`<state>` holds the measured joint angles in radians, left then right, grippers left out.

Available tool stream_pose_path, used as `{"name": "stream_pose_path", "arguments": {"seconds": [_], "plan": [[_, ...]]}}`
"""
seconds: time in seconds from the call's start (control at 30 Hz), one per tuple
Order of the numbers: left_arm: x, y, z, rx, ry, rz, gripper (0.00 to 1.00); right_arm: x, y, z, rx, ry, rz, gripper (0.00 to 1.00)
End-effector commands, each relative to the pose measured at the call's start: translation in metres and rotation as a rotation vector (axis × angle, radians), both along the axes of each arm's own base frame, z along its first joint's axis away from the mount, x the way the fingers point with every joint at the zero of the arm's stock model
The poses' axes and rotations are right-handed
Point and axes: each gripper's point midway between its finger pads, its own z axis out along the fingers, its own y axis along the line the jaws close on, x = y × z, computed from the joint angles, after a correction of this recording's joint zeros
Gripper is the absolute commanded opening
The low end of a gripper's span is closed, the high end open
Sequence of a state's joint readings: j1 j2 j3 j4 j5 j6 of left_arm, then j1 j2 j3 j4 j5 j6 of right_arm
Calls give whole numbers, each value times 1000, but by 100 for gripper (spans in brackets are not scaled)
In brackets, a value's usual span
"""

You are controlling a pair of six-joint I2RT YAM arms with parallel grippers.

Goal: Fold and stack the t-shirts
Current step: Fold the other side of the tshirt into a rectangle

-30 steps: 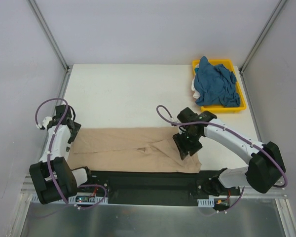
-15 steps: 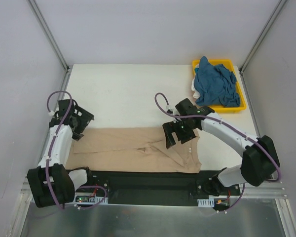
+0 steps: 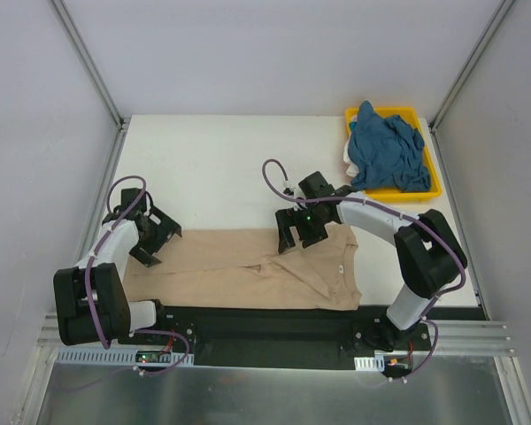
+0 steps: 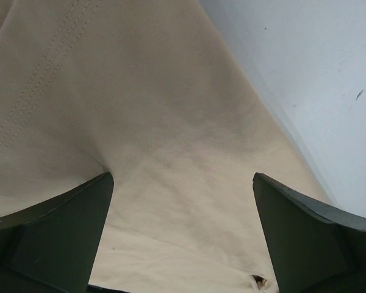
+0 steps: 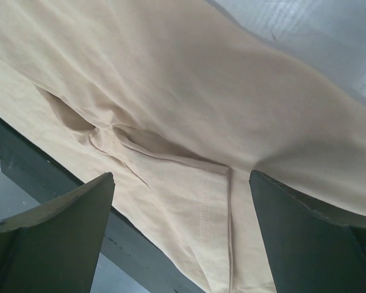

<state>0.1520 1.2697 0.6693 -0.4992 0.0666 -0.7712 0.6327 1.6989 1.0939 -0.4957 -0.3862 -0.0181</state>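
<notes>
The left fingers [image 4: 55, 238] and right fingers [image 5: 49, 238] had just let go, spread above the tan t-shirt [image 3: 239, 270]; this fold seemed laid.

Open passage: bare white table [image 3: 212, 168] behind the tan t-shirt [image 3: 239, 270], between my left gripper [image 3: 162, 246] and right gripper [image 3: 297, 240]. Obstacles: yellow tray [image 3: 398, 195] heaped with the teal t-shirt [image 3: 385, 150] in the far right corner; enclosure walls [image 3: 35, 133] close on both sides.

Yellow tray [image 3: 403, 195] (far right corner) sits on white table [image 3: 221, 168]
</notes>
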Motion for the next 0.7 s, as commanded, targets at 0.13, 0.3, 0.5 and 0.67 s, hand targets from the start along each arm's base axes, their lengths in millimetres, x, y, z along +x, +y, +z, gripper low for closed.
{"name": "stream_pose_path", "arguments": {"seconds": [0.13,0.3,0.5,0.67], "plan": [[-4,9,-3,50,4,-4,99,-21,6,0,73,6,60,97],[-4,8,-2,50,-1,-11,99,-15,-5,-10,1,-18,29,99],[-5,9,-2,55,-5,-11,99,-17,12,-3,83,12,58,77],[-6,9,-2,56,-5,-7,99,-18,14,-6,85,26,58,50]]}}
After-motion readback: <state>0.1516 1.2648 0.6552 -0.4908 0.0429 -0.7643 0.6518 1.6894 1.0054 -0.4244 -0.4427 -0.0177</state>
